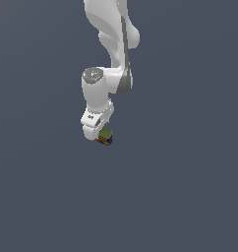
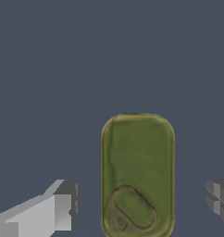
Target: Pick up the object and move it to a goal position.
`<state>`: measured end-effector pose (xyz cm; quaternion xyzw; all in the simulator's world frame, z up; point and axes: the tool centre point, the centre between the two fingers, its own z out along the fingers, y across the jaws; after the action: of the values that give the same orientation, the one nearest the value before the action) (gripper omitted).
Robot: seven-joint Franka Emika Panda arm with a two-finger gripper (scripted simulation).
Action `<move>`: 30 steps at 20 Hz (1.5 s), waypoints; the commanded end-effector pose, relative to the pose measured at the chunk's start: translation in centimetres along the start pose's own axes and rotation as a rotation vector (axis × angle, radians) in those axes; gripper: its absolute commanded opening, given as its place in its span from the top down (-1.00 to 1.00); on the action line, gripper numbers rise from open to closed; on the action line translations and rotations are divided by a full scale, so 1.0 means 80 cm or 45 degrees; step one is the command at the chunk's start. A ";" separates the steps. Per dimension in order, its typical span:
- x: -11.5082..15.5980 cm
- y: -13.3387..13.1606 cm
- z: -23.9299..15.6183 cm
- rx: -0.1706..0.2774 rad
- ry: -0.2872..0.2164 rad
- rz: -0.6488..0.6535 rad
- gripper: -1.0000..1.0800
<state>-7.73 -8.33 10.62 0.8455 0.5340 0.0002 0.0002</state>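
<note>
Hanging over plain slate-grey ground (image 1: 190,197), the claw (image 2: 141,203) gapes wide around the object (image 2: 138,162), fingers not touching it.

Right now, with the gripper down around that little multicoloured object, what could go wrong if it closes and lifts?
1. In the wrist view the object sits nearer one finger than the other, so closing could push or twist it.
2. The gripper hides part of the object in the exterior view, so how far down the fingers reach is unclear; a shallow grip may slip on the lift.
</note>
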 end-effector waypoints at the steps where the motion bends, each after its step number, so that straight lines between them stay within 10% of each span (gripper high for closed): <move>1: 0.000 -0.001 0.007 0.001 0.000 -0.001 -0.92; 14: -0.001 -0.001 0.060 0.001 0.000 -0.005 -0.92; 15: -0.001 -0.001 0.060 0.001 0.000 -0.005 1.00; 30: 0.005 0.000 0.050 -0.001 0.000 -0.005 1.00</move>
<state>-7.80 -8.15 6.18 0.8445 0.5355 -0.0011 -0.0009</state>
